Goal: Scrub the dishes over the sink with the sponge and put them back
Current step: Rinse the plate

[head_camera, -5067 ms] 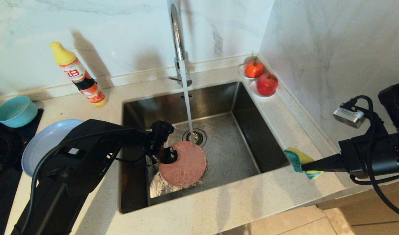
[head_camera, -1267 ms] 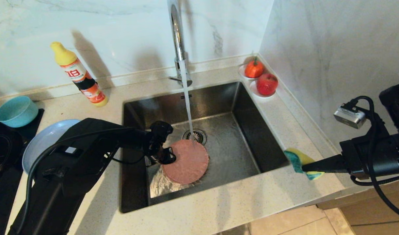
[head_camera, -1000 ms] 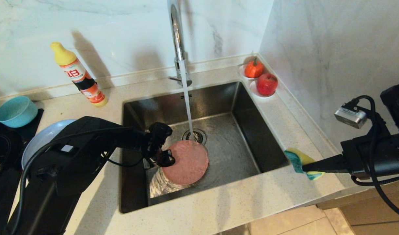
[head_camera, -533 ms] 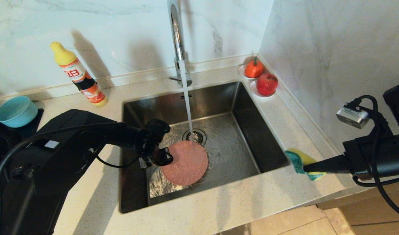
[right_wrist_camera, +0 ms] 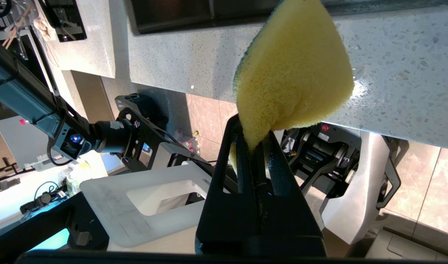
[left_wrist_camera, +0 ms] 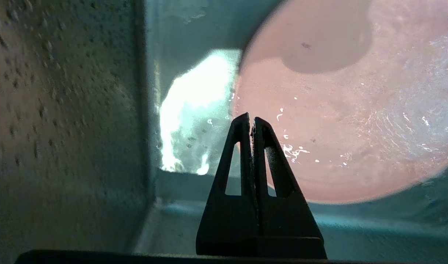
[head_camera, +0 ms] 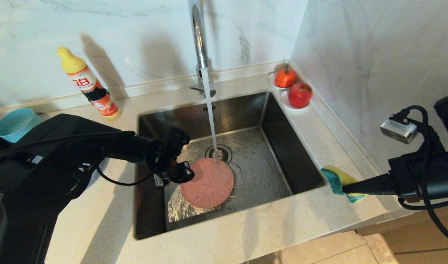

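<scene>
Left hand [head_camera: 183, 175] sits low over the sink [head_camera: 282, 121], shut on nothing just above the rim of the pink plate [head_camera: 209, 183]; in the left wrist view its two fingers [left_wrist_camera: 242, 146] press flat together above the plate's near edge, with beads of water on the pink face beside them. Seen from the head camera, the plate lies at three o'clock from that hand, flat on the sink floor, its far rim just short of the strainer drain [head_camera: 219, 152] and catching the foot of the stream from the tap [head_camera: 200, 47]. We hold the sponge [head_camera: 339, 183] in our right hand [head_camera: 346, 187], pinched by one corner so the yellow foam stands out past the fingertips, above the surface at the sink's right-hand corner.

What the coming move turns on, as we judge it, is the gap between the two: the sponge is well apart from the plate, at three o'clock from it, with the sink's right wall and open basin between. Our right arm is the one to travel toward nine o'clock and down into the basin, while the plate lies face-up on the sink floor, free of the left.

At ten o'clock from the left hand, past the arm, the teal bowl [head_camera: 13, 124] waits on the surface, well apart from the sink.
</scene>
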